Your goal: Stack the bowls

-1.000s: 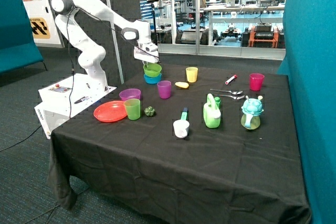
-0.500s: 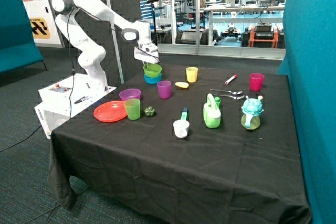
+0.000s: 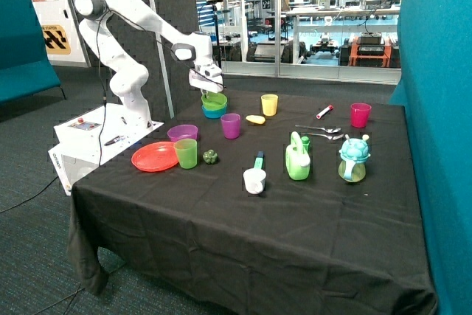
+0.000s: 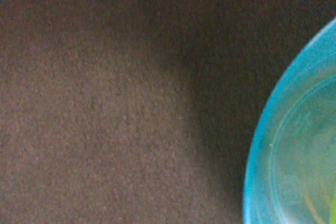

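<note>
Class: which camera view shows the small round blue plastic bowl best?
The outside view: the small round blue plastic bowl appears whole on the table, holding the lime green bowl under the pincer. The wrist view shows only part of its rim.

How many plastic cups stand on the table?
5: a green cup beside the orange plate, a purple cup near the stacked bowls, a yellow cup behind it, a pink cup at the far corner, a white cup in the middle.
</note>
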You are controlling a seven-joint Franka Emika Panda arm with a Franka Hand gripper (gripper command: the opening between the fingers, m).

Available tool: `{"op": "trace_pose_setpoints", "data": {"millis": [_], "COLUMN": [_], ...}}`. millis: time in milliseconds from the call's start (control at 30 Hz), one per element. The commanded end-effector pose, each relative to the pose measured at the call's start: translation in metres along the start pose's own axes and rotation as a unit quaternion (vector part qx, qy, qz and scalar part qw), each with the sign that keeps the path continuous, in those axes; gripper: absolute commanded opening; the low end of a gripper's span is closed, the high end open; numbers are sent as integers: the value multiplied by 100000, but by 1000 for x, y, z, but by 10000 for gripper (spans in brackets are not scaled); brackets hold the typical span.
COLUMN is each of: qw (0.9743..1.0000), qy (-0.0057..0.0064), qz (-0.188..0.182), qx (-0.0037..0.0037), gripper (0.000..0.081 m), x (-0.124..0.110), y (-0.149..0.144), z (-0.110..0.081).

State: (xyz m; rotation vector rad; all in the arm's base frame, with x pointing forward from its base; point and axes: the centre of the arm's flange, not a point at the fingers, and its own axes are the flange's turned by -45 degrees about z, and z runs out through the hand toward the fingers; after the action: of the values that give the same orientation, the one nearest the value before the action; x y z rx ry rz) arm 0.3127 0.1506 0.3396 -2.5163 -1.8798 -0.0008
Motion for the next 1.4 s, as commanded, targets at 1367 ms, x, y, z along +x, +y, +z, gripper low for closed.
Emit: {"op": "trace_pose_setpoints", "data": {"millis": [1367], "qw": [99935], "qy": [-41], "qz": [3591], "qx": [-13], "gripper": [229], "x": [15], "y": [34], "z": [11]}}
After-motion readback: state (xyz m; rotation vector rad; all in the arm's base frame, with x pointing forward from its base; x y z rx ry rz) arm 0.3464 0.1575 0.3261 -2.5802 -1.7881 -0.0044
